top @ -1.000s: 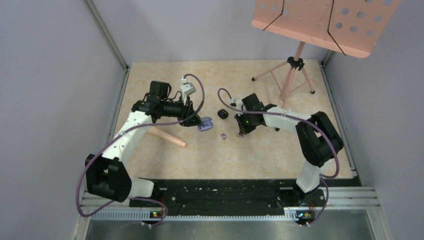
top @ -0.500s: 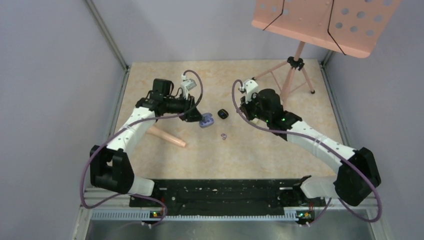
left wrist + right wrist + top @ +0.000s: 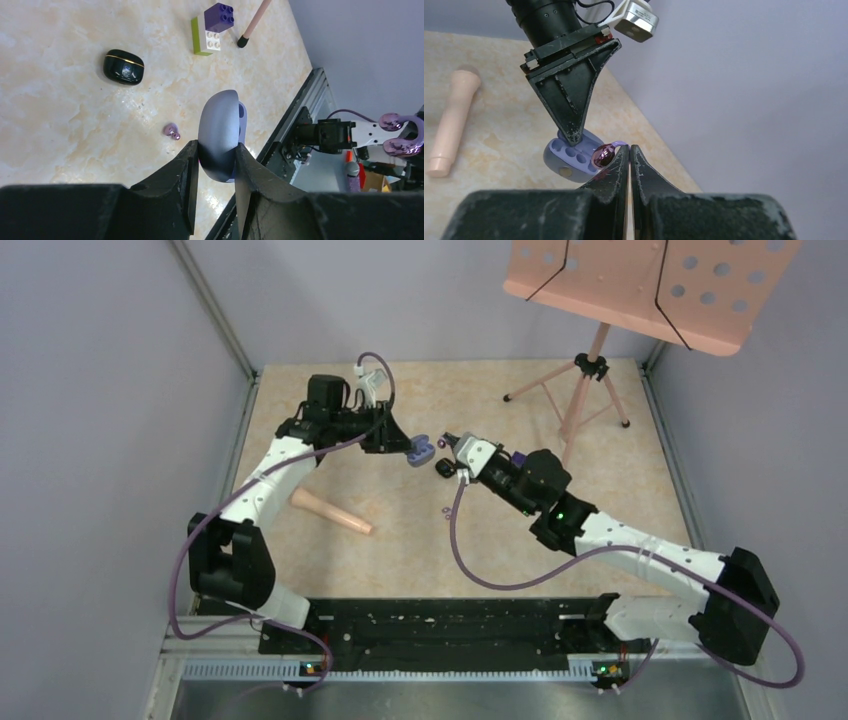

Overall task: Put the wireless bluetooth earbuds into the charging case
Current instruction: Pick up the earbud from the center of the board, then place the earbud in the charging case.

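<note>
My left gripper (image 3: 408,446) (image 3: 216,150) is shut on the pale purple charging case (image 3: 421,450) (image 3: 220,132) (image 3: 570,156) and holds it above the table. The case's open face with its round wells shows in the right wrist view. My right gripper (image 3: 449,443) (image 3: 629,148) is shut on the thin hook of a shiny purple earbud (image 3: 605,154) (image 3: 398,134). The bud is above the case, still clear of it. Another purple earbud (image 3: 446,511) (image 3: 171,131) lies on the table below.
A glossy black oval case (image 3: 444,468) (image 3: 123,67) lies on the table under the grippers. A purple, white and green block (image 3: 212,26) sits near a pink music stand (image 3: 590,370). A peach cylinder (image 3: 331,512) (image 3: 451,120) lies at the left.
My right arm has swung from the table to the case with an earbud in its shut jaws. My left arm has carried the case toward the back.
</note>
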Robot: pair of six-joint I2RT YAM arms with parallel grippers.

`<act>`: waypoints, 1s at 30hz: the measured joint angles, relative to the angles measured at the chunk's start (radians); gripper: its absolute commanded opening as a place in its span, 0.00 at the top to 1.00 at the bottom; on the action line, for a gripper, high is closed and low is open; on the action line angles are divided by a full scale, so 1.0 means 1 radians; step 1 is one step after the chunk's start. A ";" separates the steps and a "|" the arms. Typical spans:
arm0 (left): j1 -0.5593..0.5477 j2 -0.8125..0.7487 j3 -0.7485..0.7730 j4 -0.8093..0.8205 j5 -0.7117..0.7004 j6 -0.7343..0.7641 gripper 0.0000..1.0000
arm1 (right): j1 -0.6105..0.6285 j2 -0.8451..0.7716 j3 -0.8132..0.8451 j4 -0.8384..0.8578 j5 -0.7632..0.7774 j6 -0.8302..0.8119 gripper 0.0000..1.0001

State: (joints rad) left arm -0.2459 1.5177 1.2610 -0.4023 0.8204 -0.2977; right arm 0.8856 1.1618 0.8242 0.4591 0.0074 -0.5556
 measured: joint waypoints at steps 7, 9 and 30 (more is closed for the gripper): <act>0.000 -0.021 -0.005 0.047 0.001 -0.116 1.00 | 0.009 0.060 -0.052 0.206 -0.073 -0.182 1.00; 0.000 -0.037 -0.011 0.054 0.002 -0.130 1.00 | 0.011 0.083 -0.059 0.254 -0.095 -0.219 1.00; 0.003 -0.071 -0.061 0.179 0.153 -0.273 1.00 | 0.024 0.238 -0.152 0.638 -0.219 -0.431 1.00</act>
State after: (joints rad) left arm -0.2432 1.4464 1.2003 -0.2234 0.9733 -0.5705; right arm 0.9092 1.3998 0.6720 1.0969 -0.2111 -0.9867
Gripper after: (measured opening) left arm 0.337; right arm 0.003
